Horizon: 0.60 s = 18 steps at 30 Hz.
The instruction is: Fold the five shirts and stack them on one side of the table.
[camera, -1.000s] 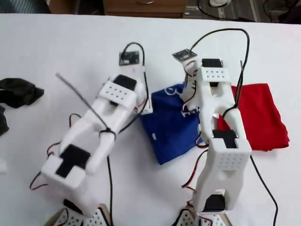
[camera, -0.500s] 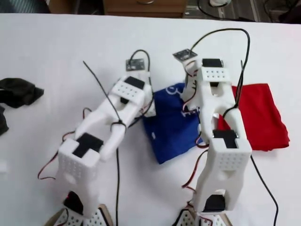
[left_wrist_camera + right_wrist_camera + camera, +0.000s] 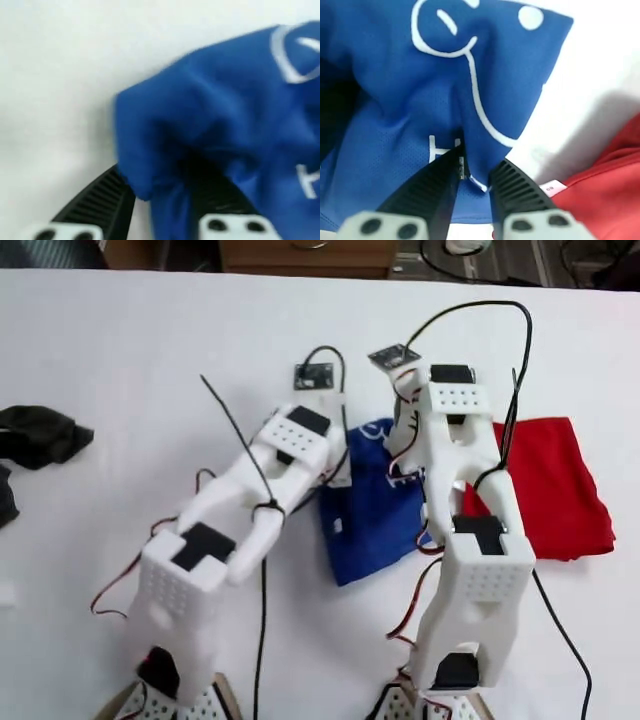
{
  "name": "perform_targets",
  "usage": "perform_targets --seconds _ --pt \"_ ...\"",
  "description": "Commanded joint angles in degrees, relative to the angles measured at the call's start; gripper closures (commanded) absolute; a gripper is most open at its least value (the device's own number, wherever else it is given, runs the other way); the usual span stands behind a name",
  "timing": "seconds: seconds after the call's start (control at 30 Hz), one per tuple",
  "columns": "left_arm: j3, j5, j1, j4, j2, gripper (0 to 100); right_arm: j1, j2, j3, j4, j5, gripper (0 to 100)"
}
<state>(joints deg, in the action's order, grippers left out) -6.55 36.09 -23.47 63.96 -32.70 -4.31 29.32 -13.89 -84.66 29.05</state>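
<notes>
Left arm (image 3: 215, 540): white, rising from its base at the near edge of the surface (image 3: 150, 330) and slanting toward the middle.
Right arm (image 3: 470, 540): white, running almost straight away from the near edge, over the gap between two shirts.
Cables (image 3: 262, 600): black and red leads along both arms; one black loop arcs over the right arm's far end.
Blue shirt (image 3: 370, 530): middle of the surface, between the two arms, partly folded and rumpled, white print facing up on its far part.
Left gripper (image 3: 155, 185): at the blue shirt's left edge; fingers narrow, with a raised fold of the blue cloth hanging between them and draped over one finger.
Right gripper (image 3: 475, 167): at the blue shirt's far right part, near the print; fingers almost together, pinching a ridge of the blue cloth.
Red shirt (image 3: 555, 490): folded flat on the right side, just beside the blue shirt, its near left corner under the right arm.
Label (image 3: 552, 189): small white tag at the red shirt's edge, close to the right gripper.
Black shirt (image 3: 40, 433): crumpled at the far left edge, well apart from the others.
</notes>
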Motion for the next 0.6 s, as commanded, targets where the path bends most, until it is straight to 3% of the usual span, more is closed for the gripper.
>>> perform_targets --seconds 0.0,0.33,0.57 --pt "-2.86 -1.32 -0.62 -0.35 -0.35 97 0.4 -4.35 -0.62 0.48 -0.26 97.8" --pt "-3.12 -1.23 -0.62 -3.08 -0.44 97 -0.57 -4.7 -0.62 0.22 -0.26 97.8" --pt "-7.78 -2.73 -1.85 -0.18 0.09 97 -0.84 -15.52 -0.26 -1.54 -0.18 97.8"
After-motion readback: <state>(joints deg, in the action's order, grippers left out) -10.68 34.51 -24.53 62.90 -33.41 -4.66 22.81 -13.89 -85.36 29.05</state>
